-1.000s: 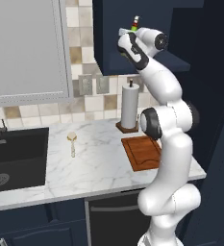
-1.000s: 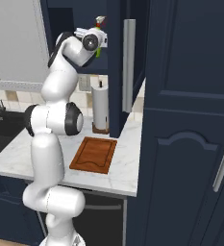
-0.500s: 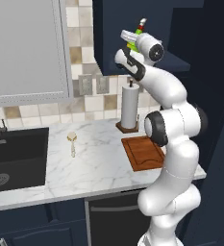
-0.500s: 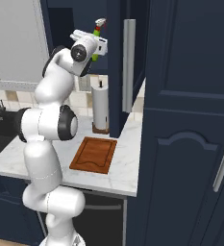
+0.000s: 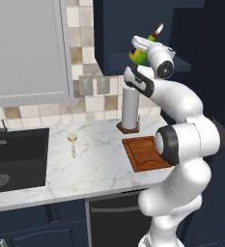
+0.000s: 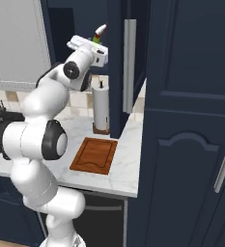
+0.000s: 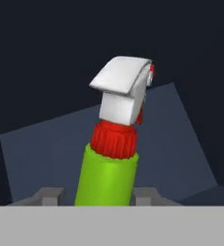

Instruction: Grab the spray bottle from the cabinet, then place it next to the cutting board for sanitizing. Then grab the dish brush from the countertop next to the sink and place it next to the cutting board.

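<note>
The green spray bottle with its white-and-red top sits between my two fingers; my gripper is shut on its body. It hangs tilted in front of the navy cabinet, high above the countertop. From the right side, the spray bottle pokes out above my gripper. The reddish-brown cutting board lies flat near the counter's right end. The pale dish brush lies on the marble between the black sink and the board. The cutting board is well below my hand.
A white paper-towel roll stands on a wooden base just behind the board, under my hand. A light grey door cabinet hangs at the left. Tall navy doors wall off the right end of the counter.
My hand has come out and down from the cabinet niche with the spray bottle, which has tipped from upright to a slant. Brush and board have not moved.
</note>
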